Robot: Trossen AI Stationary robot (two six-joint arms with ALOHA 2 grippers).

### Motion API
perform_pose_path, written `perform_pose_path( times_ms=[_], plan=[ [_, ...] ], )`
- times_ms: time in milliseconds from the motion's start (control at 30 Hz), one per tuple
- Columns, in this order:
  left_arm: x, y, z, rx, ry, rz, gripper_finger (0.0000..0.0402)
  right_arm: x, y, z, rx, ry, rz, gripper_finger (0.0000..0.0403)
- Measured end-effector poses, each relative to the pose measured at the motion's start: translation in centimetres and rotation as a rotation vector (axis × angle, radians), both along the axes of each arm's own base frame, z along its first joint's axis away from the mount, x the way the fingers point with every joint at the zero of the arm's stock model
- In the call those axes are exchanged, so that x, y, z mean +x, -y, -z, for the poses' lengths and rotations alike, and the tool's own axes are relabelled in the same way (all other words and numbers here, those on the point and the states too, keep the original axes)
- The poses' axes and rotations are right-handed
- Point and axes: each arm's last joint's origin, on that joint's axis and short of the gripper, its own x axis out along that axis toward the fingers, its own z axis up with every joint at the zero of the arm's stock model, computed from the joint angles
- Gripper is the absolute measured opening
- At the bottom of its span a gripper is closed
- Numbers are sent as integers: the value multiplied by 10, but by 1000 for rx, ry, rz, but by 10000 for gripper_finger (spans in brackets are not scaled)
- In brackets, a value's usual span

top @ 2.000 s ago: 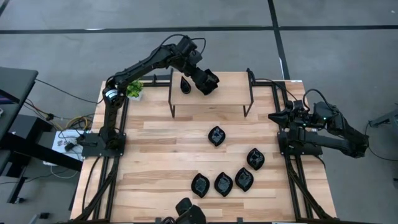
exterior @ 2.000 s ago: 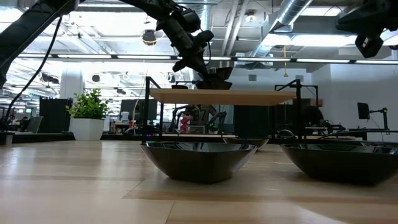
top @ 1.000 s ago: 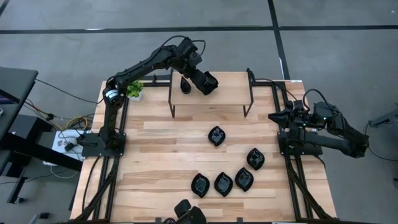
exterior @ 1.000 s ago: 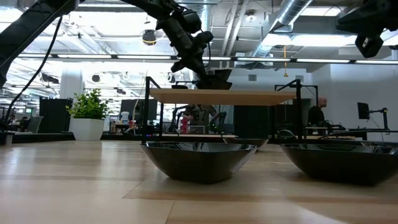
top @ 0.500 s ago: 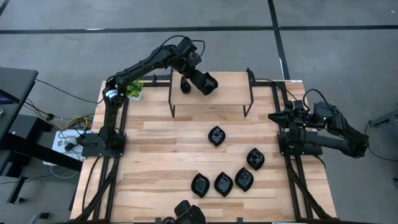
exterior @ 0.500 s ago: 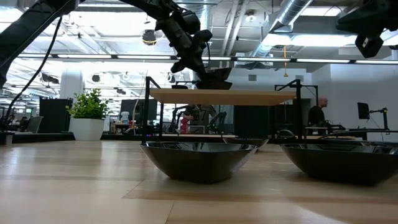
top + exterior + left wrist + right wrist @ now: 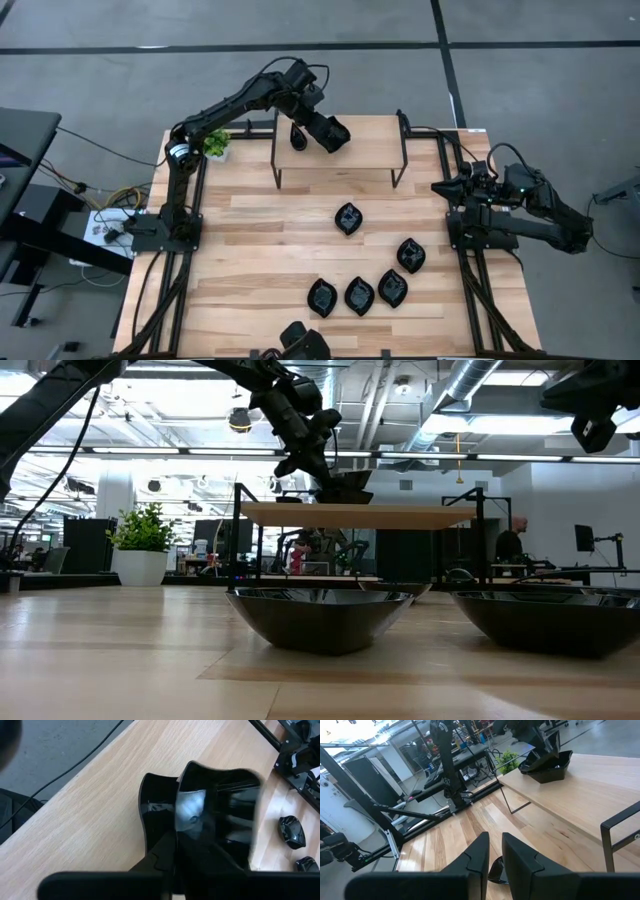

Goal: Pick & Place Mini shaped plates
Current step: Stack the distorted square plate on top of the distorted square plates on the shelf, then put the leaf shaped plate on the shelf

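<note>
Five black mini plates (image 7: 348, 218) down on the table (image 7: 250, 250), two up on the raised shelf (image 7: 360, 150), one plant (image 7: 216, 143).

Overhead looks straight down, low camera level — both share the raised shelf (image 7: 340, 150).

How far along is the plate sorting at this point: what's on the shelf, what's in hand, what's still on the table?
Done: one plate already sits on the shelf. In hand: the left gripper holds a second plate against it, over the shelf. Left: five plates on the table, a sixth at its front edge. The right gripper waits at the table's right side.
</note>
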Motion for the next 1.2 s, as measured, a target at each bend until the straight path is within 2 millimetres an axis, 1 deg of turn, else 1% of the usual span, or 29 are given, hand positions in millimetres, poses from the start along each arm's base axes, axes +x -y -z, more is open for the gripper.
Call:
perform_pose_path(
  times_ms=[233, 367, 467, 533, 600, 667, 700, 800, 933, 1033, 1100, 1200],
  plan=[
    [0, -1, 0, 25, -14, -41, 61, 0, 0, 0, 0, 1, 0, 48],
    [-2, -1, -3, 32, -9, -45, 76, 0, 0, 0, 0, 1, 0, 48],
    [-6, 5, -16, 22, 22, -71, 77, 0, 0, 0, 0, 1, 0, 48],
    [-8, 14, -26, 1, 51, -81, 76, 0, 0, 0, 0, 1, 0, 48],
    [-7, 29, -36, -1, 71, -58, 74, 0, 0, 0, 0, 0, -1, 48],
    [-2, 51, -45, 20, 91, 11, 72, 0, 0, 0, 0, 1, -1, 48],
    [1, 65, -48, 32, 99, 58, 71, 0, 0, 0, 0, 1, -1, 48],
    [8, 105, -48, 52, 89, 184, 68, 0, 0, 0, 0, 1, -2, 48],
    [14, 153, -30, 64, 30, 281, 67, 0, 0, 0, 1, 1, -3, 48],
    [12, 184, -13, 71, -23, 340, 66, 0, 0, 0, 25, 6, 0, 48],
    [9, 200, 1, 54, -57, 354, 66, 0, 0, 0, 63, 15, 6, 48],
    [2, 220, 22, 15, -65, 315, 66, 0, 0, 0, 121, 21, 15, 48]
  ],
)
